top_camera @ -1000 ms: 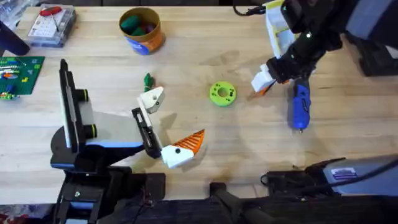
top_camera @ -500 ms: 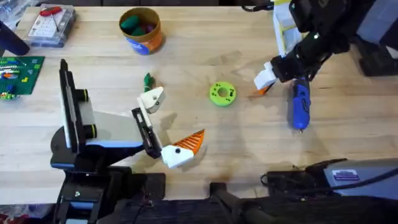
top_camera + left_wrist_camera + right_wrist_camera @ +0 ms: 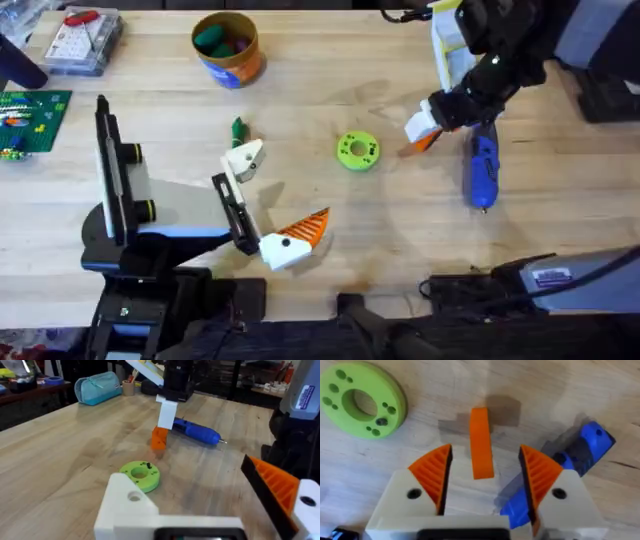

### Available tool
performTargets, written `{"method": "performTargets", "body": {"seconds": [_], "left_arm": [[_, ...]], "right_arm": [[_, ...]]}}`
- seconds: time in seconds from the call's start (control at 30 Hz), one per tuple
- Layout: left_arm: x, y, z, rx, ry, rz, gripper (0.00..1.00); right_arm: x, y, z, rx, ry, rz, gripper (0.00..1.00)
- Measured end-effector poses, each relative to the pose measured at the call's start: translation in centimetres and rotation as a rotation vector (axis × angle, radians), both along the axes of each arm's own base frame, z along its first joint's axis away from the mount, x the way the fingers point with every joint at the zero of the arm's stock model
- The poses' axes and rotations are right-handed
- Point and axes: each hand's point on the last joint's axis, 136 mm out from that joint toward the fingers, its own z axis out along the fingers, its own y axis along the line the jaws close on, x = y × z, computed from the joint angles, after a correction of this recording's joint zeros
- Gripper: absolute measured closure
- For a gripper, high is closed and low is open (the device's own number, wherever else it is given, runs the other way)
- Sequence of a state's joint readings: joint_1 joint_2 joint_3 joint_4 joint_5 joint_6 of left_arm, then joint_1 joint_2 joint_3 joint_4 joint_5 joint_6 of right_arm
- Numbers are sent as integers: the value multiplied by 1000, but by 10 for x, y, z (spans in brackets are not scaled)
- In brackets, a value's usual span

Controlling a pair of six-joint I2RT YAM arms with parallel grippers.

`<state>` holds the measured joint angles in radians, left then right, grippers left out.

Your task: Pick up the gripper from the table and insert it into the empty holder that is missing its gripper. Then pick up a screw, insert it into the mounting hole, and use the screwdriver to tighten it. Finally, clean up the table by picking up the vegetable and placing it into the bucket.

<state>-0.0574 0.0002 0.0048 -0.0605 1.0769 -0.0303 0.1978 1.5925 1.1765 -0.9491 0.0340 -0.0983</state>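
Since half a second ago our right gripper (image 3: 424,132) shifts slightly left and toward us, back over the gripper (image 3: 421,146); everything else stays put.

We see the table (image 3: 560,200) carrying all parts. Our left arm sits low at the near left, and the left gripper (image 3: 265,205) has its fingers spread.

Our right arm reaches in from the far right. The right gripper's jaws are spread, straddling the orange gripper (image 3: 481,442) without touching it; the wedge lies flat on the wood between the two ribbed pads (image 3: 436,474).

The bucket (image 3: 226,48) stands at the far left-centre, with green and red items inside.

The screwdriver (image 3: 483,172) lies just right of the orange gripper, tip pointing toward us.

A green disc (image 3: 358,150) lies left of the orange gripper, apart from it.

The empty holder (image 3: 243,159) sits left of the disc, on its black bracket.

The vegetable (image 3: 238,129) lies just beyond the holder, near it.
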Motion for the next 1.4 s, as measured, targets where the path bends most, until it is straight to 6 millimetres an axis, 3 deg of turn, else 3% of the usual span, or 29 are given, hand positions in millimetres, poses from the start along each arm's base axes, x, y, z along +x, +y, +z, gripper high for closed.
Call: {"method": "performTargets", "body": {"seconds": [0.13,0.5,0.53,0.57,1.0,1.17,1.27,1.4], "left_arm": [[0,0,0,0,0,0,9],[0,0,0,0,0,0,9],[0,0,0,0,0,0,9],[0,0,0,0,0,0,9],[0,0,0,0,0,0,9],[0,0,0,0,0,0,9],[0,0,0,0,0,0,9],[0,0,0,0,0,0,9]], "right_arm": [[0,0,-3,-2,11,2,328],[1,0,-3,-2,6,2,726],[1,0,-3,-3,6,1,781],[1,0,-3,-4,4,5,972],[1,-1,-3,-5,7,0,993],[-14,-4,-1,-15,68,-8,994],[-19,-2,8,-3,86,-15,994],[-18,5,38,45,64,-17,995]]}}
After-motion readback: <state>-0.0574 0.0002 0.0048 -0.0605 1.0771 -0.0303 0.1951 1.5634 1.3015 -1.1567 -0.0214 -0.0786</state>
